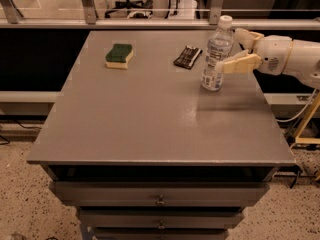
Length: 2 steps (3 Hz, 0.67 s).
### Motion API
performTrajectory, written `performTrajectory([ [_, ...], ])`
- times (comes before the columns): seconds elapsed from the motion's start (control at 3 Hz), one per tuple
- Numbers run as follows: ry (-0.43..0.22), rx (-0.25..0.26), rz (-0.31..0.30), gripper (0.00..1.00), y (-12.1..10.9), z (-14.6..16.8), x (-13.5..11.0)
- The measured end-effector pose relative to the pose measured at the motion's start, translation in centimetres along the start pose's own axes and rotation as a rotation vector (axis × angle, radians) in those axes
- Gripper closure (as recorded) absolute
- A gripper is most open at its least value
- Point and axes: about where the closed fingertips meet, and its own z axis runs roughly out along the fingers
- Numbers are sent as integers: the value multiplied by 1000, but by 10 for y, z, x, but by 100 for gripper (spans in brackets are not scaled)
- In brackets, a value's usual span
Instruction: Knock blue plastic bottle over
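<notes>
The blue plastic bottle (216, 54) is clear and ribbed with a white cap. It stands upright near the right edge of the grey table (150, 119). My gripper (228, 50) comes in from the right at the bottle's mid height. It is open, with its two beige fingers spread apart. The near finger's tip is in front of the bottle's right part at the label. The far finger (247, 35) is behind and to the right of the bottle's neck. The gripper holds nothing.
A green-and-yellow sponge (119, 55) lies at the back left of the table. A small flat black object (187, 57) lies just left of the bottle. The table's right edge is close to the bottle. Drawers sit below the front edge.
</notes>
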Motion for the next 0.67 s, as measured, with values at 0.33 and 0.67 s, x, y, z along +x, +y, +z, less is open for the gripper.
performTrajectory([
  [0.33, -30, -21, -15, 0, 7, 10, 1],
  [0.67, -31, -29, -16, 25, 9, 15, 0],
])
